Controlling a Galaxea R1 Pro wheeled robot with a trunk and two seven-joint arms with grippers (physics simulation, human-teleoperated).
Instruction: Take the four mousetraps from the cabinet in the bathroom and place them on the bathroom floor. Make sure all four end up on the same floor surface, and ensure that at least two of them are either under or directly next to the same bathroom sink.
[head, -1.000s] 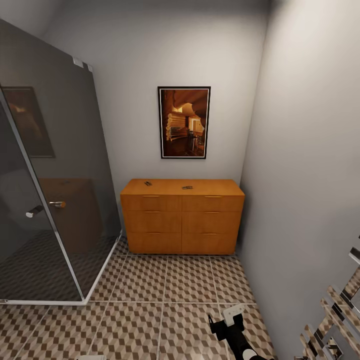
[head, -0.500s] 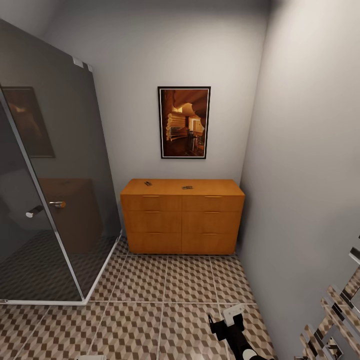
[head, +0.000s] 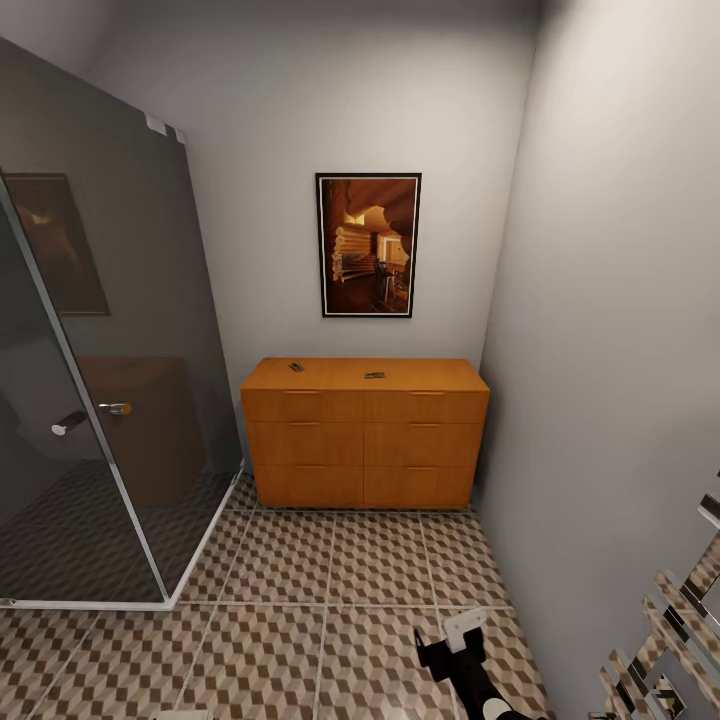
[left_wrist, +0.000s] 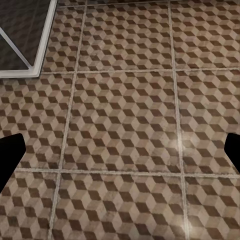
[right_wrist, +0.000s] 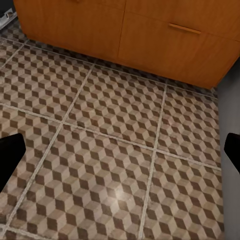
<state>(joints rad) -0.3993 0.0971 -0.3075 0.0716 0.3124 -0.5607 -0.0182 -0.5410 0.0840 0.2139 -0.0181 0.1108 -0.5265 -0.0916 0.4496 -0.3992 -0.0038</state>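
1. Facing the cabinet (head: 365, 432) head-on, you've got it against the back wall, orange-brown, three drawer rows, flat top.
2. Two mousetraps visible on the cabinet top: one (head: 296, 367) near the left-rear, one (head: 374, 376) approx centre. Both small and dark from here, can't make out detail. Well apart from each other.
3. Bathroom floor (head: 300, 640) w/ cube-pattern tiles runs from the cabinet base toward you; no traps on it in any view.
4. Right pincer (head: 455, 640) shows low in the head view, over the floor, short of the cabinet. Right wrist view: both fingertips (right_wrist: 10, 155) at the frame edges, spread wide, nothing between them, floor and the cabinet's lower drawers ahead.
5. Left pincer (left_wrist: 120, 150): left wrist view shows dark fingertips (left_wrist: 9, 152) at both edges, also spread wide, holding nothing, pointed at bare floor tiles.
6. Glass shower enclosure (head: 90, 380) on your left, its corner frame also in the left wrist view. Framed picture (head: 368, 245) on the wall above the cabinet. Chrome rail rack (head: 665, 640) at lower right by the side wall.
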